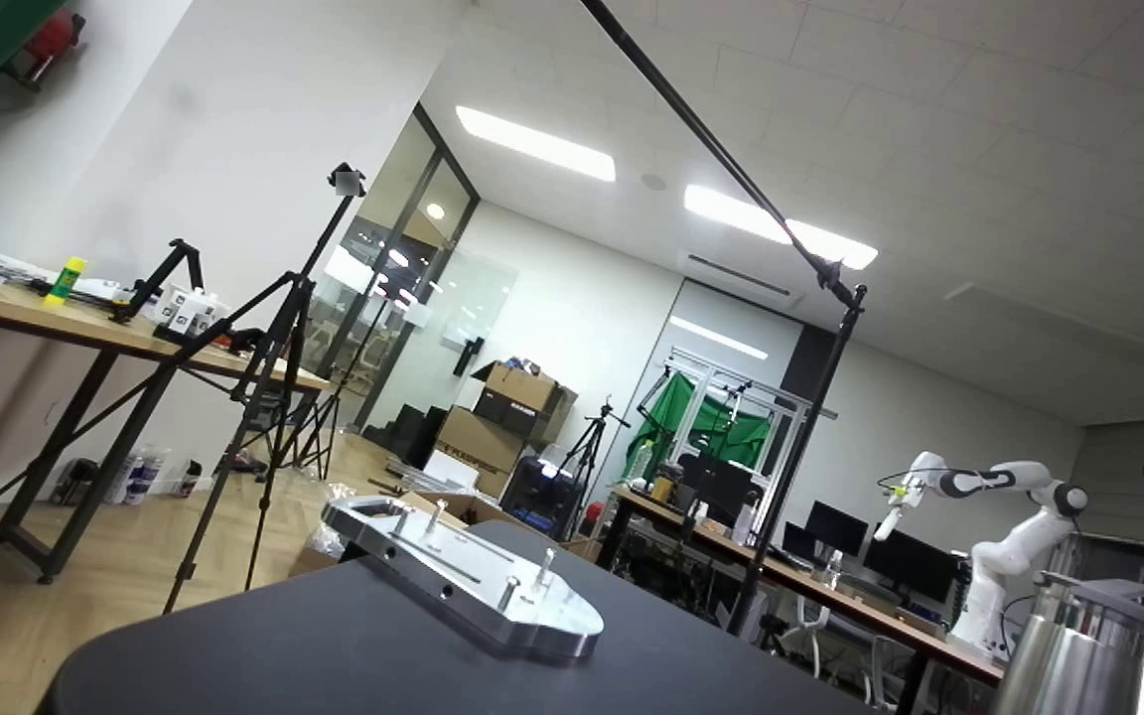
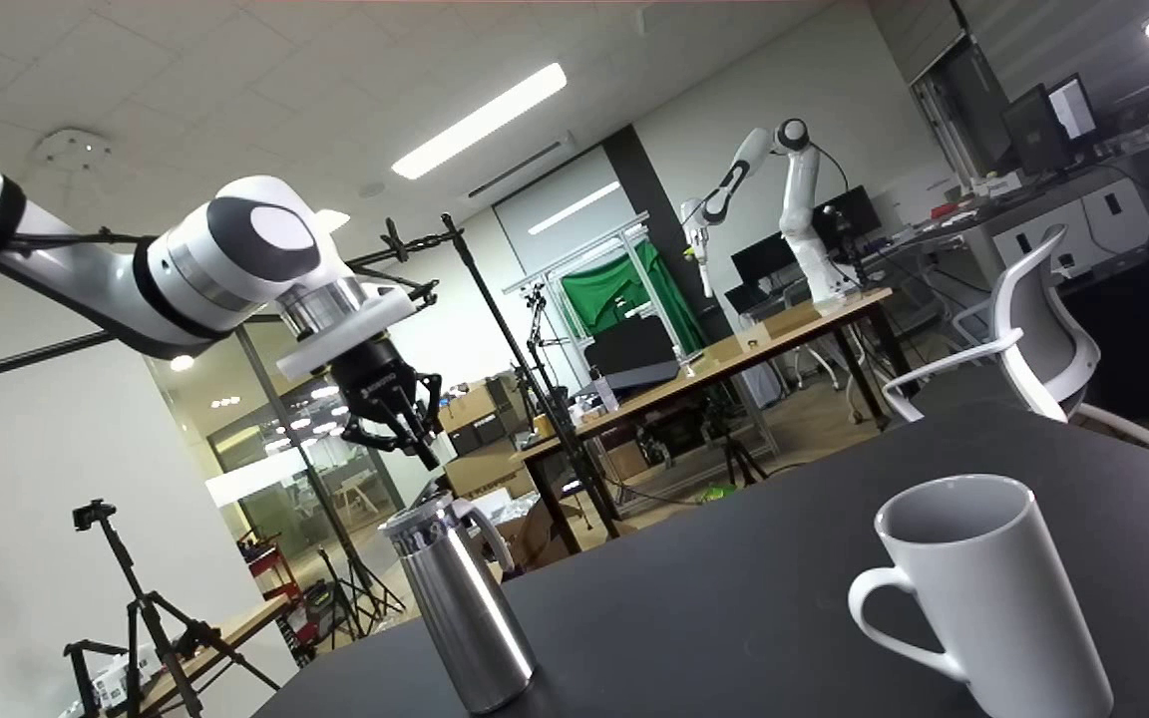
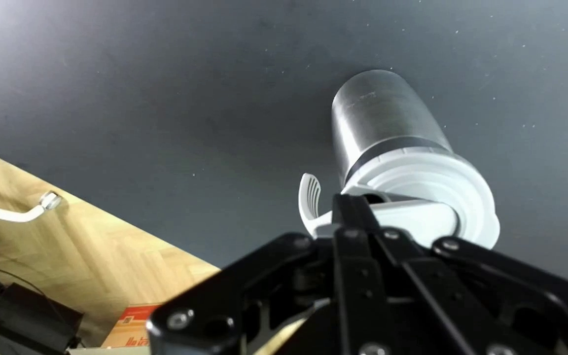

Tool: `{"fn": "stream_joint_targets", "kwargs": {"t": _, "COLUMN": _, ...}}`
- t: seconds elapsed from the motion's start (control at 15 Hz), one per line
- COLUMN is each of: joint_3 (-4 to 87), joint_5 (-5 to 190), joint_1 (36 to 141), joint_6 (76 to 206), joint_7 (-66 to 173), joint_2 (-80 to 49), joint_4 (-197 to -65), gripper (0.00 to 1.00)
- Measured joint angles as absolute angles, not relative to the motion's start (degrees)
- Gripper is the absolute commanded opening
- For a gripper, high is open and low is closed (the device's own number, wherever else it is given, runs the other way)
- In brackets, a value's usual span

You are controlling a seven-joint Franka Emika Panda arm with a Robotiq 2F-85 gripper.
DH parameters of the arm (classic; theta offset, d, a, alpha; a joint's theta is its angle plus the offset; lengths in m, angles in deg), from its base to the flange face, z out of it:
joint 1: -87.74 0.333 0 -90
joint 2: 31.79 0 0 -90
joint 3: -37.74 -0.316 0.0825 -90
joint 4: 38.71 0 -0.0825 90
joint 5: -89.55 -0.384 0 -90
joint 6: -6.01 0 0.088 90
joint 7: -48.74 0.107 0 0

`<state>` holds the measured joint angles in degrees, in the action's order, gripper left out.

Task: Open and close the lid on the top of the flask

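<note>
The flask (image 2: 465,608) stands upright on the dark table, a shiny metal cylinder with a pale handle. It also shows at the edge of an exterior view (image 1: 1073,655) and in the wrist view (image 3: 385,111). Its round light-grey lid (image 2: 419,517) sits on top. In the wrist view the lid (image 3: 466,187) has a flap that looks tilted up, with a dark opening beside it. My gripper (image 2: 430,461) is just above the lid, pointing down. In the wrist view its fingertips (image 3: 354,199) are together with nothing seen between them, over the flap's handle side. Contact cannot be told.
A white mug (image 2: 993,608) stands on the dark table (image 2: 734,578). A long flat grey-white device (image 1: 473,581) lies on the table. A table edge and the wooden floor (image 3: 82,236) show in the wrist view. A white chair (image 2: 1033,319) stands beyond the table.
</note>
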<state>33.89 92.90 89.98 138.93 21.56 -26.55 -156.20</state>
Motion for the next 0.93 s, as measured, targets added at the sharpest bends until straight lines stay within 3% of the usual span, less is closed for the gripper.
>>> {"fn": "stream_joint_targets", "kwargs": {"t": 0.93, "joint_3": 33.79, "joint_5": 97.23, "joint_1": 89.95, "joint_6": 134.12, "joint_7": 23.26, "joint_2": -26.33, "joint_4": -153.57, "gripper": 0.0}}
